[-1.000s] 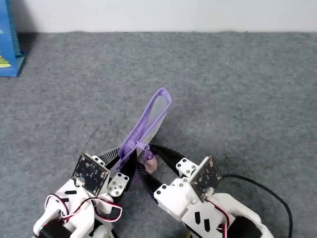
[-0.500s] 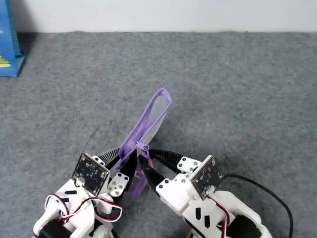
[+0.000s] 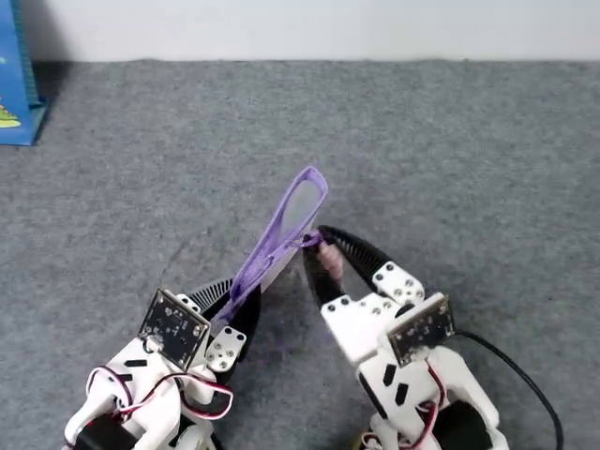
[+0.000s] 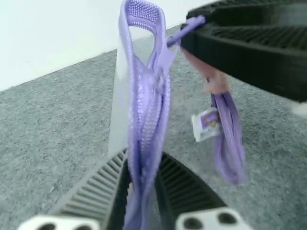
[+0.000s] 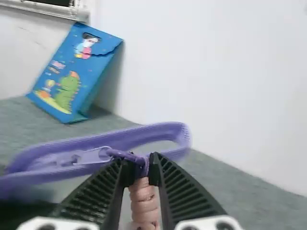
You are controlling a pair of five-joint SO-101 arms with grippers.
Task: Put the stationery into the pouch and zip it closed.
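**Operator:** Where did I have things at that moment?

**Reviewer:** Your left claw (image 4: 142,170) was clamped on the near end of the pouch (image 3: 281,220). The pouch was held on edge above the grey mat (image 3: 450,150), running from 7 o'clock up to 1 o'clock in the high view. Your right claw (image 3: 315,246) sat at the pouch's 4 o'clock side, nipped tight on the zip pull (image 5: 125,156). The zip looked meshed towards your left claw and gaped in a loop at the 1 o'clock end, so I judged the closing partly done. I couldn't tell what lay inside.

**Operator:** What could have gone wrong from there?

**Reviewer:** Your pinch held only a small tab, so a tug off the zip's line could have slipped it free. The pouch body was clear, floppy film under a woven purple zip band, and it could have buckled ahead of the slider and jammed. The purple strap (image 4: 229,143) and its label (image 4: 206,122) dangled beside the teeth, and a pink coil (image 5: 143,201) sat between your right fingers. Any of these could have caught. If your left hold was weak, the whole pouch would have dragged along.

**Operator:** Anything else nearby?

**Reviewer:** A glossy blue gift bag (image 3: 14,84) stood at 10 o'clock, well apart.
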